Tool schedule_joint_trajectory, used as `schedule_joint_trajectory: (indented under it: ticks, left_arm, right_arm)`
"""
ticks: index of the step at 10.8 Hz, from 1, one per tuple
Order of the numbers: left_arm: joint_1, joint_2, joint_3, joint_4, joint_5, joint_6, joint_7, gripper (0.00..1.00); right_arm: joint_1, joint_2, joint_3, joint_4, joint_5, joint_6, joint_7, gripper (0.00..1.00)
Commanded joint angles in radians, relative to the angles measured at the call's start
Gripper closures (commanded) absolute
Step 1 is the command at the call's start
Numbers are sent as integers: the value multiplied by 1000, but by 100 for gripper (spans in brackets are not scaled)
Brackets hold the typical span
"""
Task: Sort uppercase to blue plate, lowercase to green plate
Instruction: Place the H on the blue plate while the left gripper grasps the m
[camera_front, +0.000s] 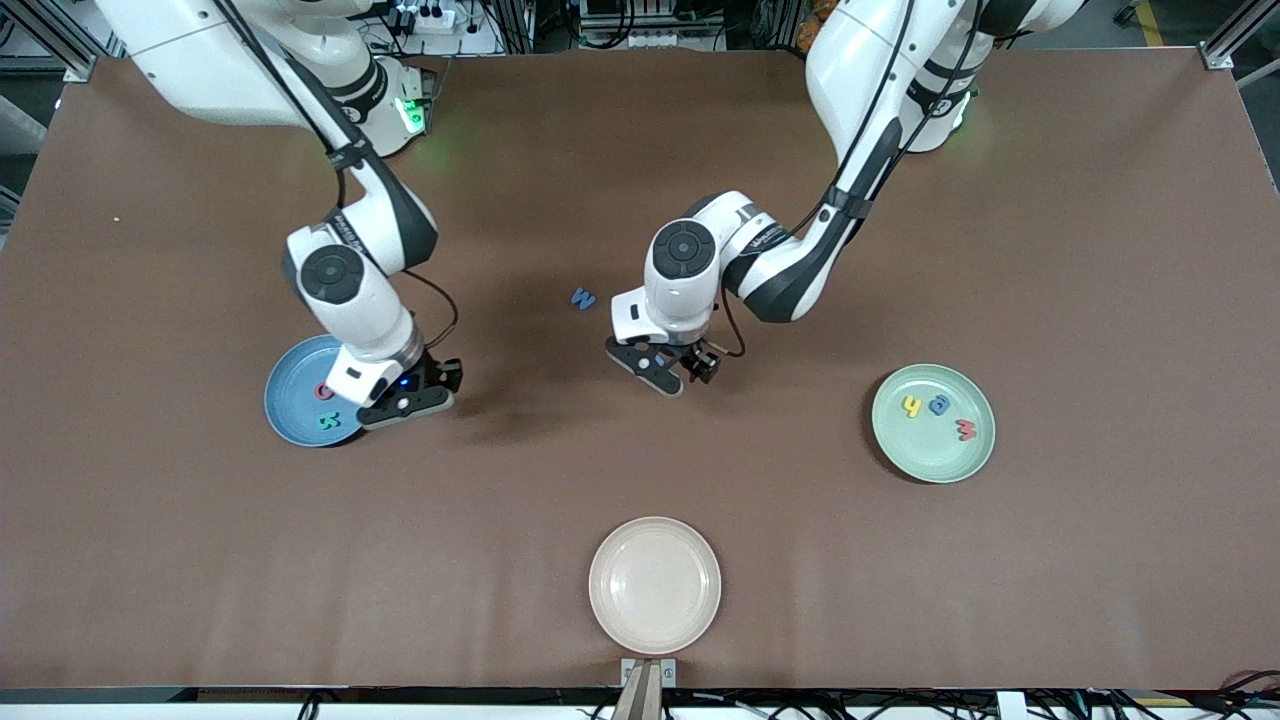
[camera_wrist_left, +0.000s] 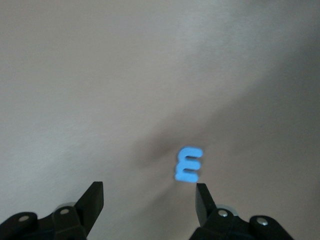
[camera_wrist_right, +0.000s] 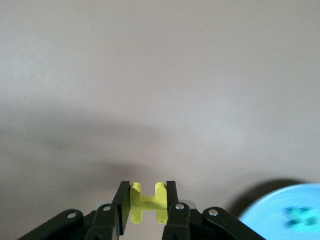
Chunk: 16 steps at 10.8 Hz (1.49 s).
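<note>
Right wrist view: right end effector (camera_wrist_right: 145, 197) clamped on yellow H (camera_wrist_right: 148, 202) beside blue plate (camera_wrist_right: 280, 210) rim; left end effector (camera_wrist_left: 150, 195) spread, empty.

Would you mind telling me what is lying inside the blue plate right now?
On the blue plate, a red letter and a teal-green letter show; the right gripper and its wrist cover the plate's edge nearest them.
</note>
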Motion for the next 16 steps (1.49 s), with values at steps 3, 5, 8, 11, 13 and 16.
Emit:
schedule_joint_trajectory:
  ticks: [3, 5, 8, 11, 13, 16]
  left_arm:
    - [-28, 53, 0, 45, 16, 15, -42, 20]
    - [-36, 67, 0, 56, 16, 15, -45, 24]
    - [-56, 90, 0, 70, 17, 15, -103, 28]
    - [-56, 92, 0, 70, 17, 15, -115, 29]
    - [-53, 92, 0, 72, 17, 15, -112, 32]
    - [-50, 99, 3, 75, 17, 15, -103, 32]
  right_arm:
    - [-170, -14, 5, 15, -160, -18, -155, 100]
    - [-202, -13, 8, -40, -159, -18, -171, 100]
    - [-205, -14, 10, -97, -159, -20, -176, 0]
    - [-203, -14, 11, -108, -157, -21, -190, 0]
    - [-202, -19, 20, -106, -156, -35, -190, 0]
    - [-202, -31, 42, -106, -150, -64, -183, 0]
